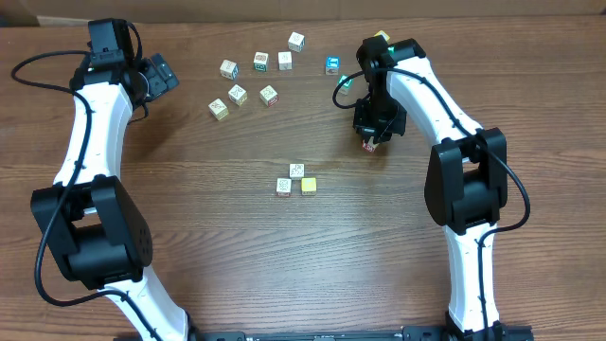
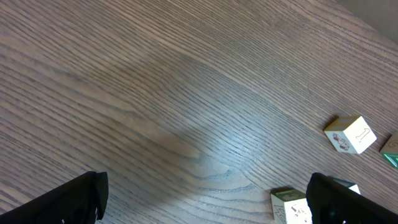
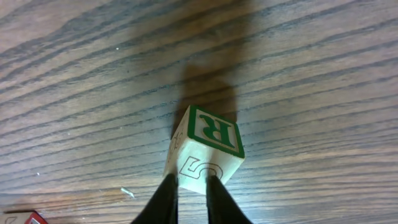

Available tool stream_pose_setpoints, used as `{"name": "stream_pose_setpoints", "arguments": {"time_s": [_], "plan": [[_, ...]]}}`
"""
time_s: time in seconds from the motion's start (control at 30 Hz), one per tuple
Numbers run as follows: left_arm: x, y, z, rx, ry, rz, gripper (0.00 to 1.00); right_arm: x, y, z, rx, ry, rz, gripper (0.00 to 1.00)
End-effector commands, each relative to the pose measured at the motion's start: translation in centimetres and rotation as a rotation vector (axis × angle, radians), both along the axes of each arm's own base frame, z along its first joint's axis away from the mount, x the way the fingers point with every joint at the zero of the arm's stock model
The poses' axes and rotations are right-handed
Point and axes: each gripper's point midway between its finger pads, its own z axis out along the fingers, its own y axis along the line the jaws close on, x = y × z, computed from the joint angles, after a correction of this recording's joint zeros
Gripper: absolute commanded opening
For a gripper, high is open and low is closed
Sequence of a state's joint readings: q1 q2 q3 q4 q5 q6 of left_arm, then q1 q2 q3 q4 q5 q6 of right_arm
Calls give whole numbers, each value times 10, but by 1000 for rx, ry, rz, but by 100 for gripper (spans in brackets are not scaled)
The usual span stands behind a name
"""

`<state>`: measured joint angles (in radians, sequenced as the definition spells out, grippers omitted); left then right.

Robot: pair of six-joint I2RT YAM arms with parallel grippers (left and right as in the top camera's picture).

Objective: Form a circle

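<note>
The circle (image 1: 295, 180) is a tight clump of three small cubes mid-table: a whitish one, a red-marked white one (image 1: 283, 186) and a yellow one (image 1: 308, 186). My right gripper (image 1: 371, 140) points down to the upper right of the clump, well apart from it. In the right wrist view its fingers (image 3: 166, 199) stand a narrow slit apart, tips against the near face of a white cube (image 3: 205, 146) with a green R on top. That cube lies on the table, wider than the slit. My left gripper (image 1: 157, 74) is wide open at the far left (image 2: 205, 193), holding nothing.
Several loose picture cubes (image 1: 261, 62) are scattered along the far side, with a blue-marked one (image 1: 331, 64) near the right arm. Two of them, a white one (image 2: 351, 134) and a green-edged one (image 2: 291, 205), show beside my left gripper's right finger. A red-marked corner (image 3: 31, 219) shows at the right wrist view's bottom edge.
</note>
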<state>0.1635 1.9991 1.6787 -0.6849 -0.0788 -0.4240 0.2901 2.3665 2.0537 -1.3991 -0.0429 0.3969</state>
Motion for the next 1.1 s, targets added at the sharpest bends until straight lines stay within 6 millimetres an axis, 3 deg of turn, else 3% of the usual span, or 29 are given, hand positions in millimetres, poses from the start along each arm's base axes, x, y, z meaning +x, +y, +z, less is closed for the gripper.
{"name": "stream_pose_setpoints", "arguments": {"time_s": [0.0, 0.33, 0.6, 1.07], "plan": [[3, -3, 10, 1, -24, -5, 99, 5, 8, 7, -5, -34, 34, 20], [3, -3, 10, 1, -24, -5, 99, 1, 21, 7, -14, -38, 69, 30], [3, -3, 10, 2, -24, -5, 99, 3, 15, 6, -50, -49, 108, 41], [3, -3, 10, 1, -24, -5, 100, 3, 19, 6, -26, -52, 176, 46]]}}
